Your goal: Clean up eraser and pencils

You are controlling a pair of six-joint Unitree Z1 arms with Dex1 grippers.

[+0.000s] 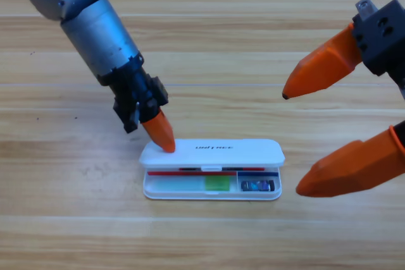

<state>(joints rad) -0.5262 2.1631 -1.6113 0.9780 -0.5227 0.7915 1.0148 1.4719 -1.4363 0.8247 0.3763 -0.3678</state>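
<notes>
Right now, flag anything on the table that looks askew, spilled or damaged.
Nothing stands out. The white case lies square, its lid partly down under the left gripper. The pencils and the eraser lie inside. The right gripper waits at the right edge, jaws open.

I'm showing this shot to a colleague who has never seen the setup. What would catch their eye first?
Probably the right gripper, huge at the right edge with its orange jaws spread wide open. Next, the left gripper, pressing down on the left end of the lid of the white case at the table's middle. Through the case's front gap show a short green block and the dark eraser.
</notes>
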